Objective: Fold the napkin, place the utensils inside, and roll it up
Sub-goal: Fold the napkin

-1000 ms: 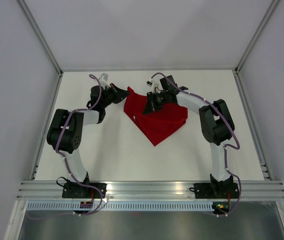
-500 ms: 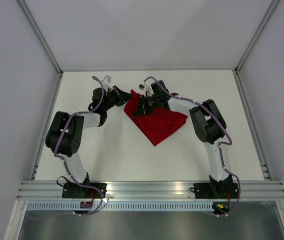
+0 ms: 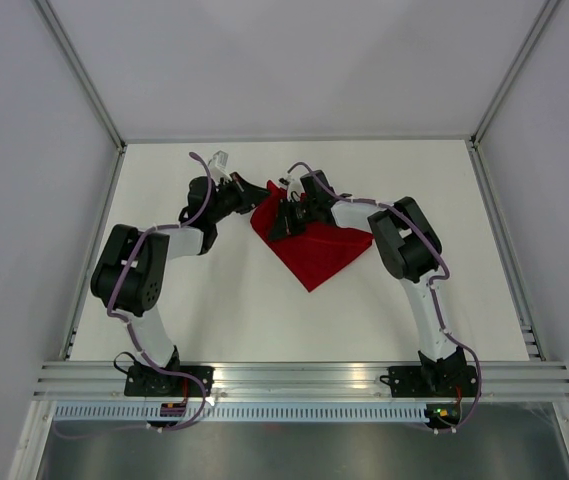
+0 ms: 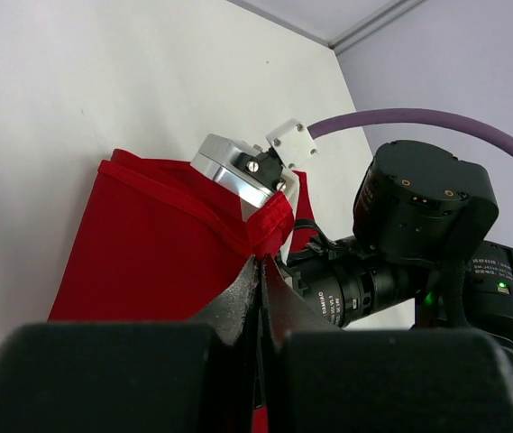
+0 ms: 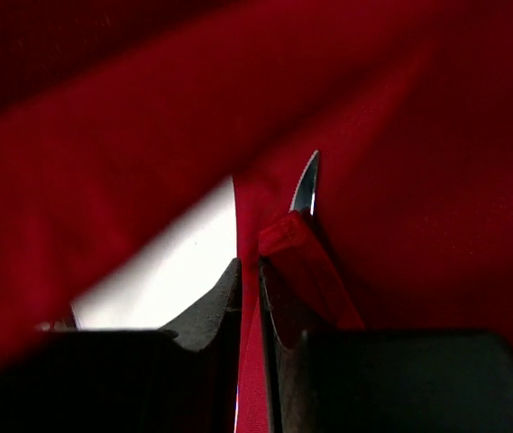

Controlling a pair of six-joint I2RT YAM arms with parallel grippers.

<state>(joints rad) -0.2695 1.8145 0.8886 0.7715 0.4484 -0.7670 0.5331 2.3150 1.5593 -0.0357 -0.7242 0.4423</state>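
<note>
Right wrist, napkin (image 5: pixel 400 135) pinched between jaws (left jaws likewise)

— What sort of place do we have here?
— A robotics lab cell, we think. We see plain grey panels (image 3: pixel 264 60) across the top, aluminium rails (image 3: pixel 304 375) along the bottom, a white table (image 3: pixel 224 310) between them, and a left arm (image 3: pixel 129 270) and right arm (image 3: pixel 409 245) bolted on.

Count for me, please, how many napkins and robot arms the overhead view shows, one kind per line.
red napkin: 1
robot arms: 2 (left arm, right arm)
total: 3
</note>
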